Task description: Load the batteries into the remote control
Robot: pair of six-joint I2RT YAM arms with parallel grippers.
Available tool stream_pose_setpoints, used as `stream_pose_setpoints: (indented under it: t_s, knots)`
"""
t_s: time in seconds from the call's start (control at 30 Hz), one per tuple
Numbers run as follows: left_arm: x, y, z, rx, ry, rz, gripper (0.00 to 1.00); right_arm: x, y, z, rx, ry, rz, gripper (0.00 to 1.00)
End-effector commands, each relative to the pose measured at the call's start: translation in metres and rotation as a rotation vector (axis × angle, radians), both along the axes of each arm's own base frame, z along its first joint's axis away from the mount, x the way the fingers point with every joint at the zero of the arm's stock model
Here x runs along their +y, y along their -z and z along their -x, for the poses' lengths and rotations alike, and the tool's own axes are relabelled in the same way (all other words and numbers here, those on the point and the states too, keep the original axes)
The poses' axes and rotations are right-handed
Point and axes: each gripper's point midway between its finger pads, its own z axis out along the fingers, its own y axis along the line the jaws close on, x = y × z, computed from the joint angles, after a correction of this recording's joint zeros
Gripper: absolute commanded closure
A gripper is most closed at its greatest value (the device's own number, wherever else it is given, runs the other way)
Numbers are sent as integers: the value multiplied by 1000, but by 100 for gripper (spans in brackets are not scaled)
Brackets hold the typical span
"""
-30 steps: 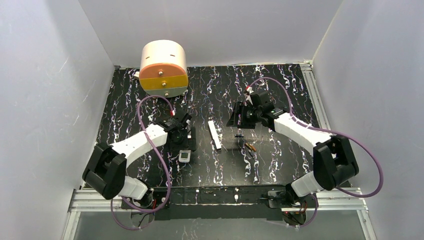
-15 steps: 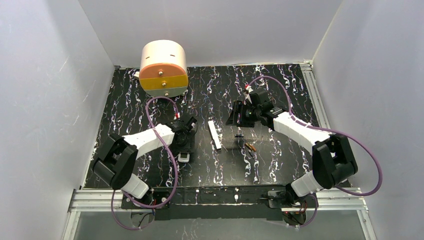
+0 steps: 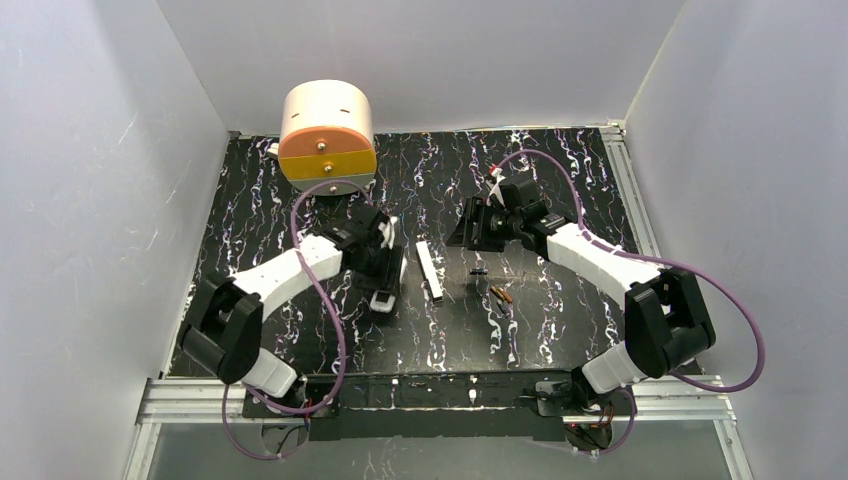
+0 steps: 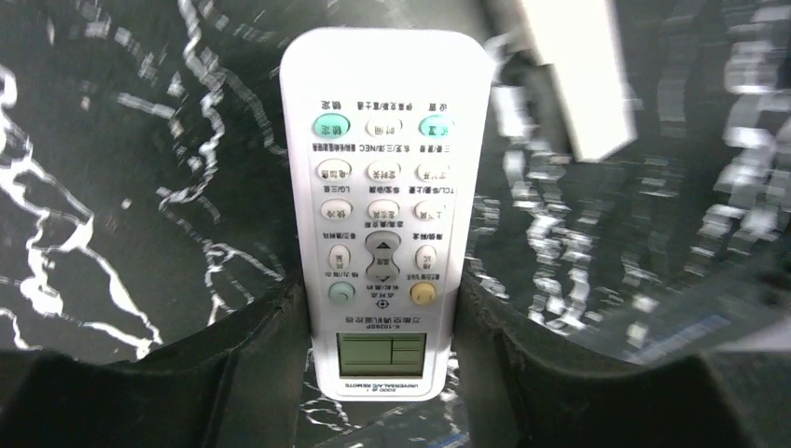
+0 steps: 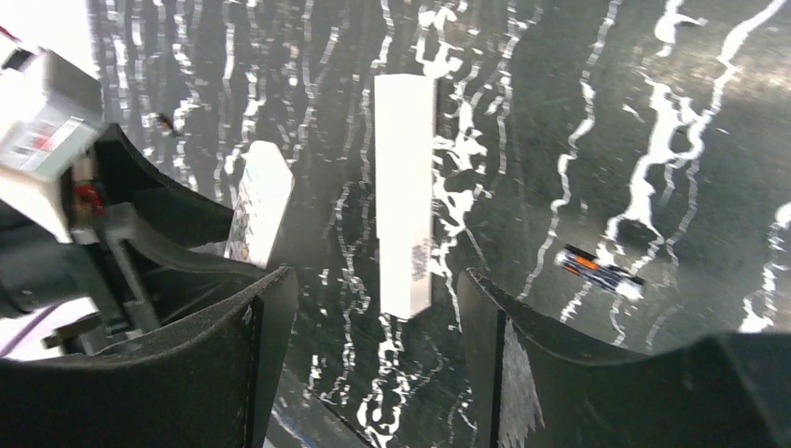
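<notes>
- Clearly, the left claw (image 4: 378, 294) is pinching the remote control (image 4: 382, 187) by its long edges at the display end, with the buttons facing up and the rest reaching out ahead of the fingers.
- The right claw (image 5: 373, 280) is hanging spread, gripping nothing, with a plain white bar (image 5: 406, 196) lying just ahead between its fingers.
- Farther out, beyond one finger, the batteries (image 5: 600, 269) are lying on the bench (image 5: 709, 112). Judging by this, loading is not yet beginning.

Plain pale walls (image 3: 100, 150) enclose a black tabletop (image 3: 250, 200) veined with white on three sides
</notes>
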Motion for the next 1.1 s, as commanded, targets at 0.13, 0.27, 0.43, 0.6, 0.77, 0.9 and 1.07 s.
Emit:
stream_pose_setpoints:
  t_s: [0.13, 0.27, 0.43, 0.6, 0.77, 0.9, 1.07]
  knots:
    - [-38, -135, -9, -32, 152, 618, 81, 51, -88, 0, -72, -69, -455, 18]
    - [-53, -173, 0, 26, 226, 804, 80, 63, -125, 6, -112, -84, -626, 6]
    - [-61, -204, 0, 70, 245, 947, 78, 77, -156, 19, -137, -114, -750, 2]
    - [-67, -223, -4, 113, 221, 1039, 76, 78, -160, 23, -121, -104, -792, 1]
    - [-70, -232, -3, 109, 223, 1095, 75, 87, -161, 29, -80, -137, -820, 5]
    - [-71, -237, -3, 113, 212, 1124, 75, 92, -170, 36, -55, -172, -880, 15]
    - [-71, -241, -4, 111, 196, 1142, 68, 99, -179, 41, -20, -190, -936, 29]
